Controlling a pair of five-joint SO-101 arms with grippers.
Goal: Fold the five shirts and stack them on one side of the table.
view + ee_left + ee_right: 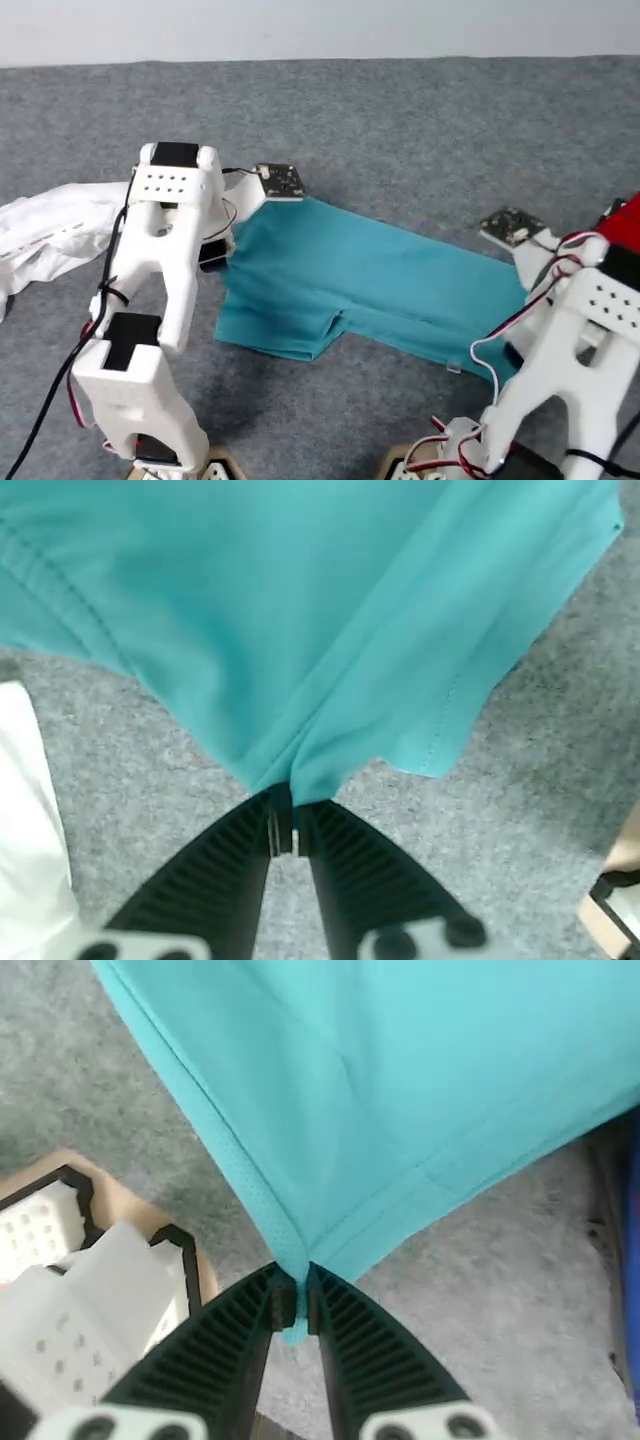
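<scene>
- Grip first: the left jaws are clamped shut on a thin pinch of the teal shirt (300, 610), with only the very edge of the cloth between their tips.
- The right jaws are closed as well, on a hemmed corner of the same shirt. A small tail of fabric shows in the slot behind their tips.
- The shirt stretches from one set of jaws to the other and lies on the desk (400, 130) between them. A small flap is turned over along one long edge.
- A white shirt (50, 235) lies crumpled just beside the left jaws, on the side away from the right jaws.
- My main worry is slippage. Both bites look shallow, so a quick lift or any tension across the span could pull the hem out of one set of jaws and drop that end.
- If I raise the two sides unevenly, I expect the cloth to skew and the turned flap to fall open, which would leave a crooked fold.
- Swinging the left jaws outward could catch the white shirt and drag it along.
- A tan mounting block (120, 1250) sits near the right jaws, and a low sweep toward it might snag the hanging hem.
</scene>
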